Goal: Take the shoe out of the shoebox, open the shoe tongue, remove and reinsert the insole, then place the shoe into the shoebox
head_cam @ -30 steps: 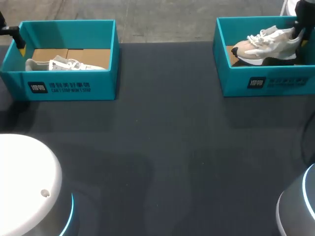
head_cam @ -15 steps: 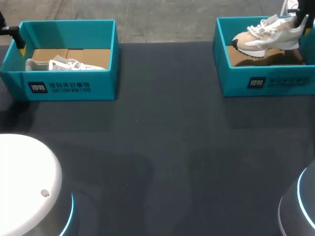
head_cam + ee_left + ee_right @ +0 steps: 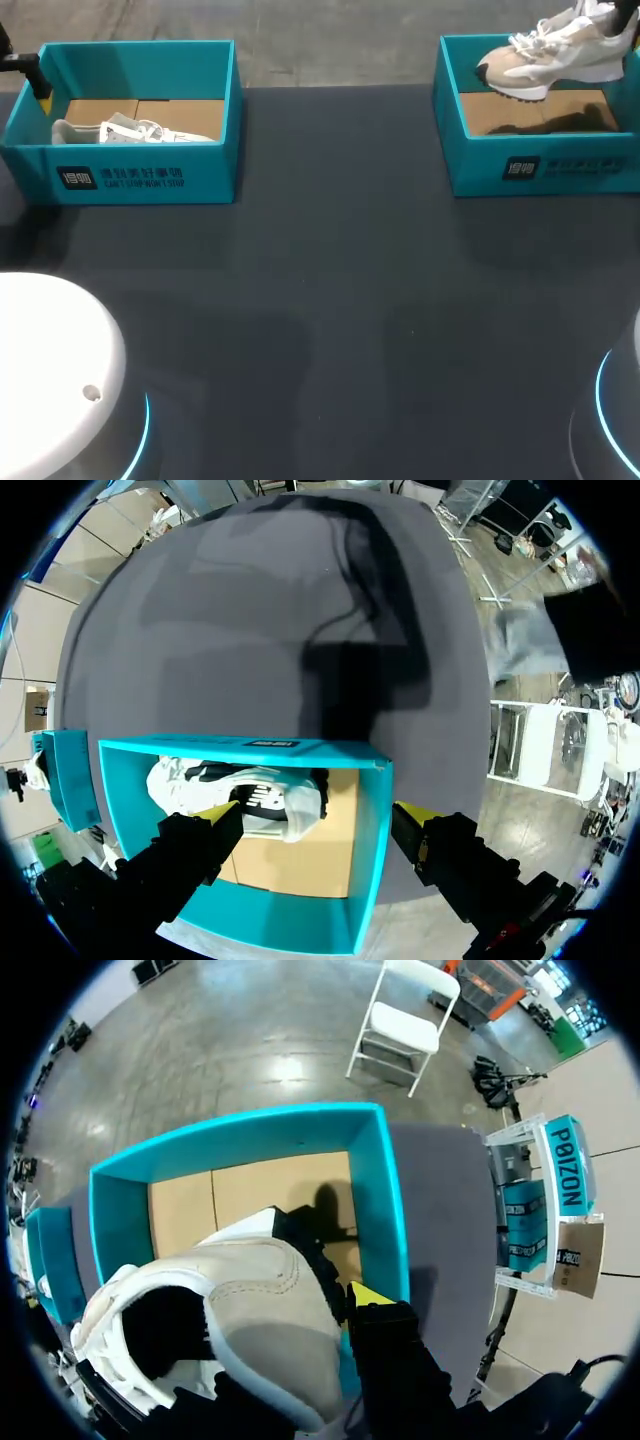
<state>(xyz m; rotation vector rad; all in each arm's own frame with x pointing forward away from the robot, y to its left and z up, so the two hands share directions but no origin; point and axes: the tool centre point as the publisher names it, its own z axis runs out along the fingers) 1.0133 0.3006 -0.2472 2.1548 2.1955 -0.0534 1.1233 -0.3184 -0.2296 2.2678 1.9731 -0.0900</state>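
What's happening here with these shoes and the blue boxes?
A two-armed robot is taking a shoe out of its box. The right gripper holds the beige shoe by the heel, in the air above the right shoebox. The left gripper hangs open over the left shoebox, where a white shoe lies.

Left gripper open, right gripper closed on the shoe.
The left arm enters at the far left corner of the head view. Its gripper points downward, with the two yellow-tipped fingers spread wide apart. The right gripper is at the far right corner, raised, and holds the shoe by the heel, clear in the air. In the right wrist view one yellow tip shows outside the heel; the other finger is hidden by the shoe.
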